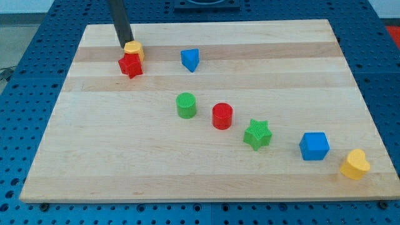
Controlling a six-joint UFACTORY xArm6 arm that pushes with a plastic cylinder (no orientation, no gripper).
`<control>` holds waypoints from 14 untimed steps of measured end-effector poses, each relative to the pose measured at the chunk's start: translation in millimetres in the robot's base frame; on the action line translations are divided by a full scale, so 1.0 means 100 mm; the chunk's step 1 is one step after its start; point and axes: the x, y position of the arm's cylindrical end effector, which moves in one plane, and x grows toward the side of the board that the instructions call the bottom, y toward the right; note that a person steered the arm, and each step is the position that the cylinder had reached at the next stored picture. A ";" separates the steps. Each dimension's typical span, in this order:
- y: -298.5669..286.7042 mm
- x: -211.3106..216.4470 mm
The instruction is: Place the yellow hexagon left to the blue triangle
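We are looking down on a pale wooden board (206, 169) lying on a blue perforated table (25, 69), and we are taking the blue triangle (190, 60) as our landmark, sitting near the board's top edge, a little left of centre. Our rod (119, 22) is coming down from the view's top, and my tip (125, 47) is resting on the board well to the left of the triangle, just beside the yellow hexagon (133, 49) — touching it or very nearly so on its left side; we cannot tell which. We are carrying no fingers at all, only this bare rod, so nothing is being gripped. The hexagon is lying left of the triangle, apart from it and at about the same height or slightly higher in the view. Pressing against the hexagon's lower edge is a red star (130, 65), also left of the triangle and slightly below its level. Below the triangle, and just a touch to its left, a green cylinder (185, 105) is standing upright; a red cylinder (222, 116) is standing below and right of the triangle. Farther down and right a green star (257, 134) is lying, then a blue cube (314, 145), and farthest from the triangle — near the board's lower right corner — a yellow heart (355, 164) is sitting.
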 end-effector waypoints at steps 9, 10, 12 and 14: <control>0.13 0.21; 0.20 0.25; 0.51 0.43; 0.83 0.43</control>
